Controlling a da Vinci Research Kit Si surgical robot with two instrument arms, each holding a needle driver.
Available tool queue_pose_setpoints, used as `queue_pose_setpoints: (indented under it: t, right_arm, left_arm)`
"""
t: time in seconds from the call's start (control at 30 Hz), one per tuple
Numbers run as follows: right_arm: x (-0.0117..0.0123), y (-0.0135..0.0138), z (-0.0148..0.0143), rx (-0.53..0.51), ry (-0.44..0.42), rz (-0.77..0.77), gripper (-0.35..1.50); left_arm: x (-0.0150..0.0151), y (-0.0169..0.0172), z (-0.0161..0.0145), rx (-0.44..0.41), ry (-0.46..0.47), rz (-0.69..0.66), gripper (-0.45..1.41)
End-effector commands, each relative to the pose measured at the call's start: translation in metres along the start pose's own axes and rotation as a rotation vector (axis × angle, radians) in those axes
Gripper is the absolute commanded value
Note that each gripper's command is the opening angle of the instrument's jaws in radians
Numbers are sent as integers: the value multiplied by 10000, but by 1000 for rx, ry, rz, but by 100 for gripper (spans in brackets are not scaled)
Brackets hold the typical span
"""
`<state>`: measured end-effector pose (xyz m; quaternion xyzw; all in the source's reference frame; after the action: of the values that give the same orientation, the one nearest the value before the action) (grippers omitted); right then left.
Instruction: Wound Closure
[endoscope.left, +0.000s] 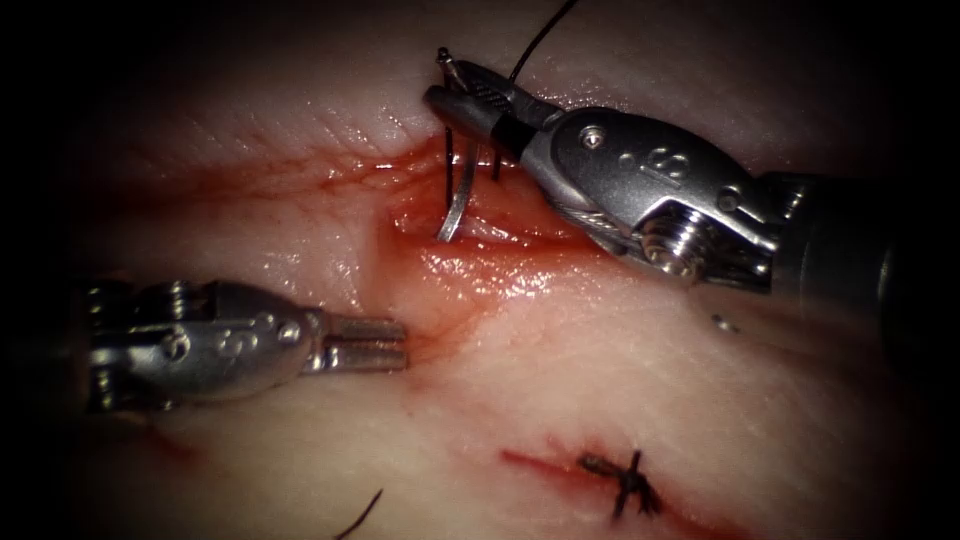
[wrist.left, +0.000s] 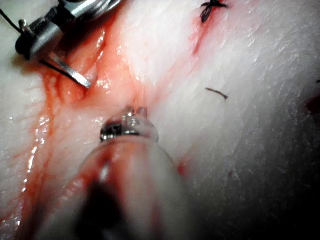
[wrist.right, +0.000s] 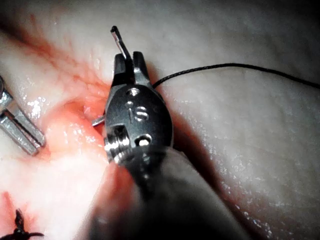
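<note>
The right tool (endoscope.left: 470, 95) has its jaws clamped on the curved needle (endoscope.left: 458, 205) near its thread end; the point reaches down into the open cut (endoscope.left: 470, 235), tip at the tissue (endoscope.left: 600, 380). Stiff, slick steel (best gripped on the body, away from the point). Thread (endoscope.left: 540, 40) trails upward. The left tool (endoscope.left: 375, 343) lies level left of the cut, jaws slightly parted, holding nothing.

Endoscope view lit at centre, dark vignette at edges, wet glare on tissue (endoscope.left: 560, 340), wrist views' near shafts blurred
</note>
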<state>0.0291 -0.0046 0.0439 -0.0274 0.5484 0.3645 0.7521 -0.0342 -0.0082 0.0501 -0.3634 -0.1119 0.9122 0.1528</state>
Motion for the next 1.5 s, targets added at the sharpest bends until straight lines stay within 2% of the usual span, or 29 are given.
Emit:
queue_pose_setpoints:
  t: [0.03,0.27,0.43,0.87,1.1,1.23,1.5]
  right_arm:
    - [-2,-3,11,14,-11,8,-35]
    - [-10,-7,17,61,-37,88,-35]
    - [-12,-10,19,104,-51,201,-35]
    - [-7,-7,14,123,-66,341,-35]
    - [-11,-15,13,192,-84,608,-35]
    - [-14,-21,10,233,-103,711,-35]
    - [-2,-29,8,250,-123,886,-35]
  left_arm:
    - [1,-1,8,-1,1,1,7]
    - [-3,-1,4,-5,2,4,6]
    - [-6,-4,3,-7,3,6,4]
    - [-9,-7,8,-3,2,8,4]
    - [-7,-8,10,-1,2,6,4]
    - [-8,-7,10,-1,2,7,4]
    - [-10,-6,12,2,1,9,4]
